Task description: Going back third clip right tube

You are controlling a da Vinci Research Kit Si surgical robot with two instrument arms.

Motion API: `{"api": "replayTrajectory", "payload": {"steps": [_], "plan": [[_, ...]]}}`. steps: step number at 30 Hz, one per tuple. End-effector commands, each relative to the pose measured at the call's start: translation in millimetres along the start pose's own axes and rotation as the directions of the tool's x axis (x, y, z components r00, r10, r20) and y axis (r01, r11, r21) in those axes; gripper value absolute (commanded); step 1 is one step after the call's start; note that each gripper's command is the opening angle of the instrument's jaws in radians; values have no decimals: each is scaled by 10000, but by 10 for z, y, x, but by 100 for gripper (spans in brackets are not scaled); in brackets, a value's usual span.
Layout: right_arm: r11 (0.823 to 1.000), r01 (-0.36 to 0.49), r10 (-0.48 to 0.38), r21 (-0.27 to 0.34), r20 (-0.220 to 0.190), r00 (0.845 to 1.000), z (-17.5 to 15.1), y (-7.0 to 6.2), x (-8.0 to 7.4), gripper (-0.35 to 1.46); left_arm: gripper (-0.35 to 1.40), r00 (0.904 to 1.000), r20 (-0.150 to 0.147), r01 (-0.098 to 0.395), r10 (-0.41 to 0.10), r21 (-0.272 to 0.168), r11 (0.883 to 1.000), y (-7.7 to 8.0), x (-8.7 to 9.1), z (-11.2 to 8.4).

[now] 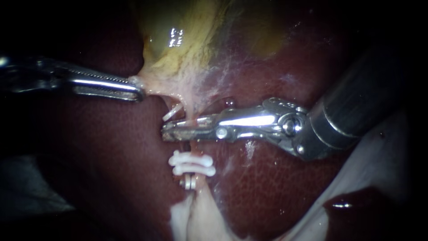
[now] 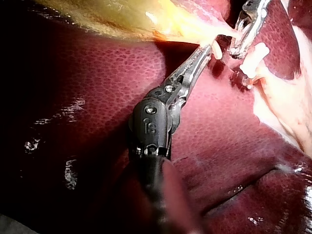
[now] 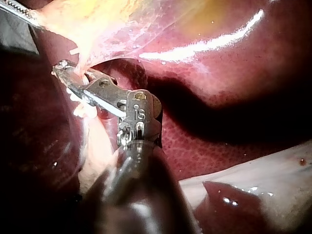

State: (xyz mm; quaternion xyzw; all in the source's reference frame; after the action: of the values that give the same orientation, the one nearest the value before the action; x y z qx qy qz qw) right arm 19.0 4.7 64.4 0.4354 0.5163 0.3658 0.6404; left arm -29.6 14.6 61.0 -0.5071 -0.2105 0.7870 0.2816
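Note:
My left instrument (image 1: 139, 93) comes in from the left, its jaws shut on the pale lower edge of the yellowish gallbladder (image 1: 187, 40); it holds that edge out to the left (image 2: 207, 48). My right instrument (image 1: 166, 133) lies level across the thin pink tube (image 1: 192, 148). Its jaws are slightly open, with the tube running between them (image 3: 61, 68). Two white clips (image 1: 191, 164) sit side by side on the tube below the jaws, and a small metal-coloured clip (image 1: 189, 183) lies under them. One more white clip (image 1: 173, 112) shows just above the jaws.
Dark red liver (image 1: 111, 156) surrounds the tube on both sides. Pale fatty tissue (image 1: 196, 214) fans out below the clips. A whitish sheet (image 1: 383, 160) lies at the lower right beside the right instrument's thick shaft (image 1: 356, 102).

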Motion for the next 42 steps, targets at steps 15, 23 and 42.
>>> {"api": "replayTrajectory", "payload": {"steps": [15, 23, 42], "plan": [[9862, 1363, -1348, -938, 216, 9906, -9, 37, -8, 49, -35, 10000, 1, -2, 2, -7, 10000, 0, 0, -1], [9785, 1810, -1791, -985, 276, 9834, -32, 31, -10, 49, -35, 10000, 1, -2, 2, -10, 10000, 0, 0, -2], [8751, 4807, -4738, -555, 1031, 8746, -86, -13, -17, 50, -35, 10000, 2, -3, 3, -17, 10000, 0, -1, -3]]}}
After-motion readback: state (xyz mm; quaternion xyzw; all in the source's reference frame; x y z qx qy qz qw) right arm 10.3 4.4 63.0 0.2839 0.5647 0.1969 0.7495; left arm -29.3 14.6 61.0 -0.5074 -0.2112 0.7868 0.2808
